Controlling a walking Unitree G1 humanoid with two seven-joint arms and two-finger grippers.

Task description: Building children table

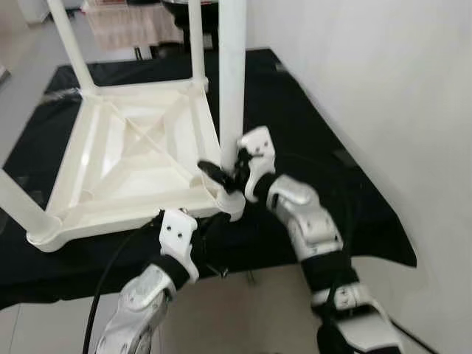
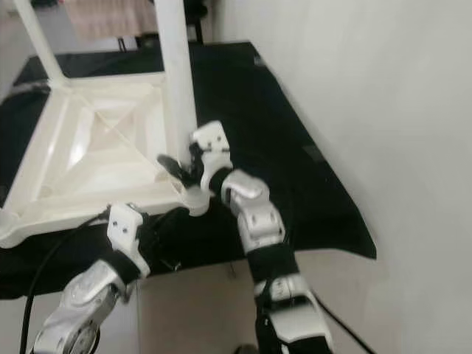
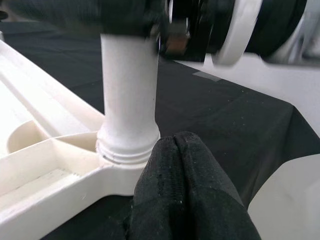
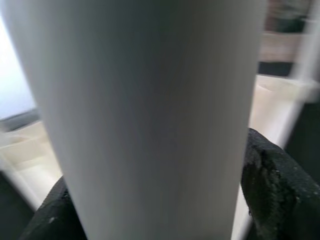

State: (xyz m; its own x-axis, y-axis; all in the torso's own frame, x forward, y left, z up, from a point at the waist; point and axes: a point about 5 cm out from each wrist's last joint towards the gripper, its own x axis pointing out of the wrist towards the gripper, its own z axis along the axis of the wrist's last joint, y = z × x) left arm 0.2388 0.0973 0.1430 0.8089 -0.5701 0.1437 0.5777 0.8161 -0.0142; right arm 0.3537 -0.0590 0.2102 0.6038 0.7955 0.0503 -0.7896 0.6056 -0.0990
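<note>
A white plastic tabletop (image 1: 133, 158) lies upside down on a black cloth draped over a table above a pale floor (image 1: 243, 310), its ribbed underside facing up. At the far left a leg (image 1: 18, 203) rises from the near-left corner socket; two more legs (image 1: 71, 44) stand at the far corners. The left gripper (image 3: 177, 150) sits low at the tabletop's near edge, just beside the near-right corner socket (image 3: 127, 147); seen from the left wrist, its two black fingers are pressed together with nothing between them, their tips close to the threaded collar of the socket. Next to it, the near-right leg (image 1: 231, 74) stands upright in that socket. The right gripper (image 1: 225, 173) is clamped around this leg just above the socket, one black finger (image 4: 275, 185) showing on each side of the white tube in the right wrist view. A white wall (image 1: 383, 110) runs along the cloth's right side.
</note>
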